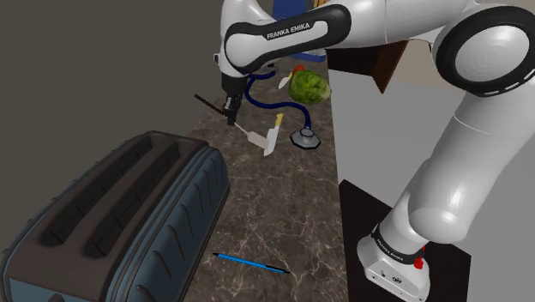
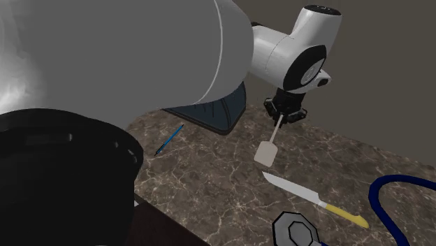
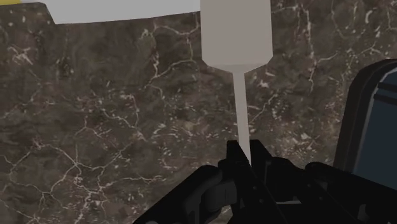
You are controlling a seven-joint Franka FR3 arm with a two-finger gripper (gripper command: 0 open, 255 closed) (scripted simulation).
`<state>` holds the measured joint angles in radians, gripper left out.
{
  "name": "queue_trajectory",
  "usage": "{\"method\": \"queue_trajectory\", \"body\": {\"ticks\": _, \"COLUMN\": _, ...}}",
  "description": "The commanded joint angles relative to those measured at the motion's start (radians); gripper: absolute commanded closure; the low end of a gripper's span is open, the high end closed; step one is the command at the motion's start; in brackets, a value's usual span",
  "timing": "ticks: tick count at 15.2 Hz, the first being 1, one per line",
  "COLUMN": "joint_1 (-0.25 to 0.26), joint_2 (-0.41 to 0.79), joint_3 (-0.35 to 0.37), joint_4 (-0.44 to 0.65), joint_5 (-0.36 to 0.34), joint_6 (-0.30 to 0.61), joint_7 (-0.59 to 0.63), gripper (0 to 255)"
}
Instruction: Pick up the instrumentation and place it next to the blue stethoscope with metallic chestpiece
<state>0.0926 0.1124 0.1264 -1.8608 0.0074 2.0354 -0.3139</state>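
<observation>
Dark marbled counter (image 1: 283,214) carried a toaster (image 1: 120,223), a blue pen (image 1: 250,262), a yellow-handled knife (image 2: 314,199) and the blue stethoscope (image 1: 266,99) with its metal chestpiece (image 1: 304,140). The claw (image 3: 242,156) was nearly shut, fingers pinching the thin stem of a pale spatula-like tool (image 2: 266,152). The tool's long axis ran straight out from the fingertips, its flat blade the far end, slanting down toward the counter. I couldn't tell if the blade tip was clear of the surface. Key relation: the chestpiece lay toward the shoulder view's right of the blade, near but apart, with the knife between them. My read: the tool was already grasped, and what remained was a short carry past the knife toward the chestpiece. The risk was clipping the knife on the way down.
</observation>
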Motion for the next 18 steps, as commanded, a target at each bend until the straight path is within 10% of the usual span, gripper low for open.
{"method": "queue_trajectory", "body": {"ticks": 1, "joint_1": -0.004, "joint_2": 0.013, "joint_3": -0.004, "joint_4": -0.005, "joint_5": -0.001, "joint_6": 0.018, "joint_7": -0.009, "gripper": 255}}
{"method": "queue_trajectory", "body": {"ticks": 18, "joint_1": -0.001, "joint_2": 0.099, "joint_3": -0.006, "joint_4": -0.13, "joint_5": -0.012, "joint_6": 0.228, "joint_7": -0.004, "gripper": 255}}
